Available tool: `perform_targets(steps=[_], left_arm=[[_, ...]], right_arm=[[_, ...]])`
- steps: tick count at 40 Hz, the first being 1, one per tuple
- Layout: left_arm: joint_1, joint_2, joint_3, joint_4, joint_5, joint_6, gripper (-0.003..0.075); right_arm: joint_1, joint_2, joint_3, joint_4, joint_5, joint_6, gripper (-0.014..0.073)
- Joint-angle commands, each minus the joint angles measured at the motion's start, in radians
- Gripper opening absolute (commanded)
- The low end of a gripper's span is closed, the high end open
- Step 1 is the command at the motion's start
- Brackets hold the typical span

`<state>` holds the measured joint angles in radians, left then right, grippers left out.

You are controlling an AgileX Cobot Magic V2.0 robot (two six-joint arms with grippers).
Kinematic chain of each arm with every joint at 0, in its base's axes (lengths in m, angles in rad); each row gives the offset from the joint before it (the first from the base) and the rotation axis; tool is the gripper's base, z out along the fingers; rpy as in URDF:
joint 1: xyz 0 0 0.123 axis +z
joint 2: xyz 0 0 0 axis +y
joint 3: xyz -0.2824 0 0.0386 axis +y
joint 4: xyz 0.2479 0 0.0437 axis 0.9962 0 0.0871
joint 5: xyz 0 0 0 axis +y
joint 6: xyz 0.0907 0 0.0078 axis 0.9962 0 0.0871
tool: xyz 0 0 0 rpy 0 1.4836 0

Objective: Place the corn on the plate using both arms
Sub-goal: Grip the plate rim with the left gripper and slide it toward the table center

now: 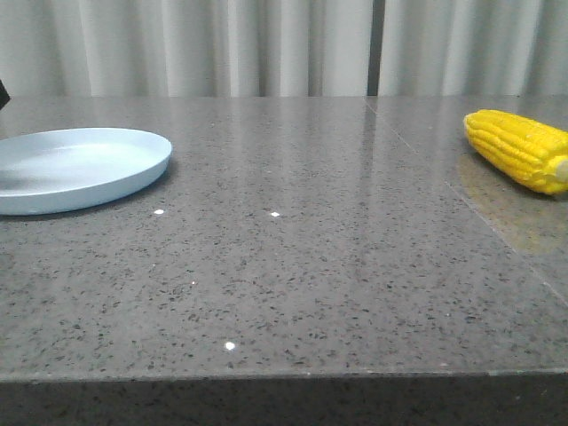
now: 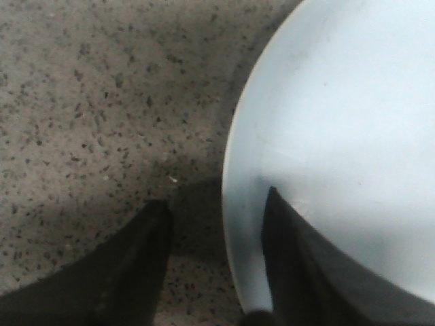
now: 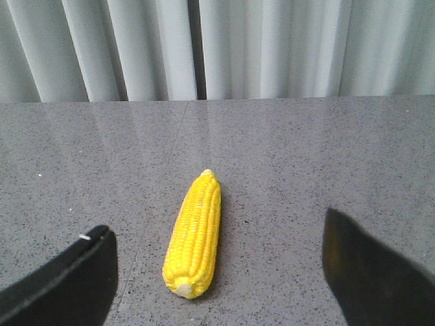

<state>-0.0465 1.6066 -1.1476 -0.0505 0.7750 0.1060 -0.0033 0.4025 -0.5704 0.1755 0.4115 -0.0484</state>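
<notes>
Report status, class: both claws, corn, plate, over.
Left claw open, straddling the plate rim. Right claw open, empty, corn lying on the table ahead of it. Plate bare. Nothing between corn and plate.

So the corn is a bright yellow cob with neat rows of kernels, lying flat on its side on the grey speckled countertop at the far right of the front view, partly cut off by the frame edge. From the right wrist view you can see the whole thing: tapered tip pointing toward the curtains, pale round stub end facing the camera. The plate is a round, shallow, pale blue one with a low raised rim, plain, nothing on it, sitting flat at the far left. The two are well apart, with open counter between them. Up close its rim looks smooth
</notes>
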Motion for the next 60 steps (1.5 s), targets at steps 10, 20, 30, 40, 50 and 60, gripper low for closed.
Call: perform_targets(steps=[10, 20, 30, 40, 50, 60], left_arm=[[-0.001, -0.024, -0.028, -0.021, -0.026, -0.009, -0.0020], [-0.005, -0.030, -0.159, -0.190, 0.051, -0.009, -0.0020], [-0.041, -0.031, -0.243, -0.409, 0.132, 0.026, -0.0020], [-0.211, 0.036, -0.241, -0.466, 0.097, 0.017, -0.0020], [-0.304, 0.106, -0.240, -0.451, 0.044, -0.026, -0.0020], [-0.327, 0.111, -0.240, -0.416, 0.030, -0.028, -0.0008]], right_arm=[[-0.007, 0.013, -0.036, -0.005, -0.076, -0.009, 0.0633], [-0.007, 0.013, -0.036, -0.005, -0.076, -0.009, 0.0633], [-0.007, 0.013, -0.036, -0.005, -0.075, -0.009, 0.0633], [-0.007, 0.013, -0.036, -0.005, -0.075, -0.009, 0.0633], [-0.007, 0.013, -0.036, -0.005, -0.073, -0.009, 0.0633], [-0.007, 0.013, -0.036, -0.005, -0.070, -0.009, 0.0633]])
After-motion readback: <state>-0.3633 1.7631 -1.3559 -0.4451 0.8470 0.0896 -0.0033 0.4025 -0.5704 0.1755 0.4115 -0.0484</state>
